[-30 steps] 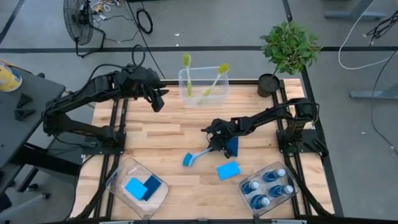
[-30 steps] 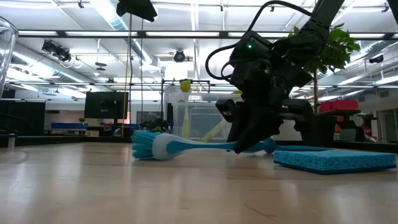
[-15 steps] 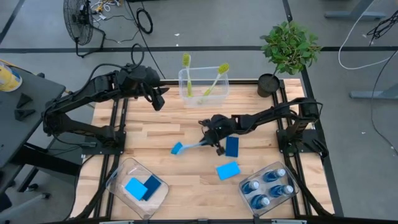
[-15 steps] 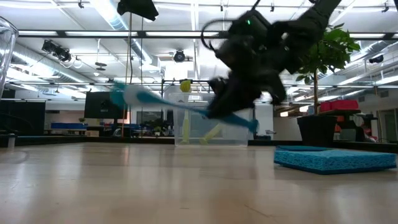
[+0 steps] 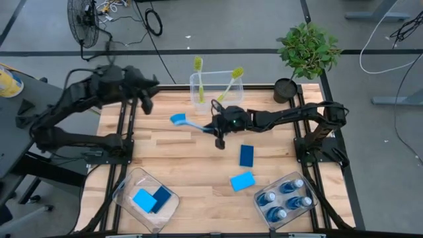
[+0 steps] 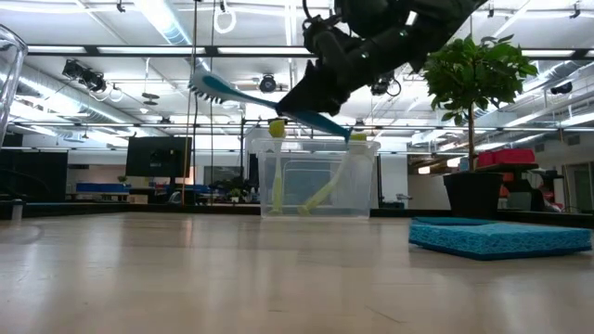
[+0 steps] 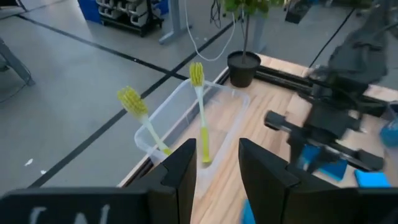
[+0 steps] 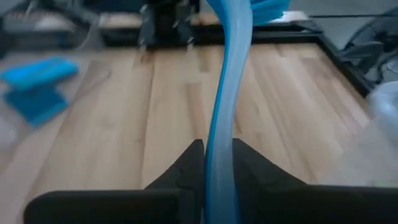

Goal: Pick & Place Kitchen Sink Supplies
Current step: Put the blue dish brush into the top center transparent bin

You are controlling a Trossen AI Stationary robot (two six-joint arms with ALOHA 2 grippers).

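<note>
Blue dish brush (image 5: 188, 123): clamped by right gripper (image 5: 220, 125), handle lying left-right, bristle head leftward, brush bin (image 5: 216, 91) just beyond.

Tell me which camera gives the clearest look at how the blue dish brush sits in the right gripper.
The right wrist view: the blue brush handle runs straight between the right gripper fingers, clamped. The low view shows the brush lifted above the table, head toward the picture's left. The high view shows it beside the clear bin. The left wrist view shows it only partly.
</note>
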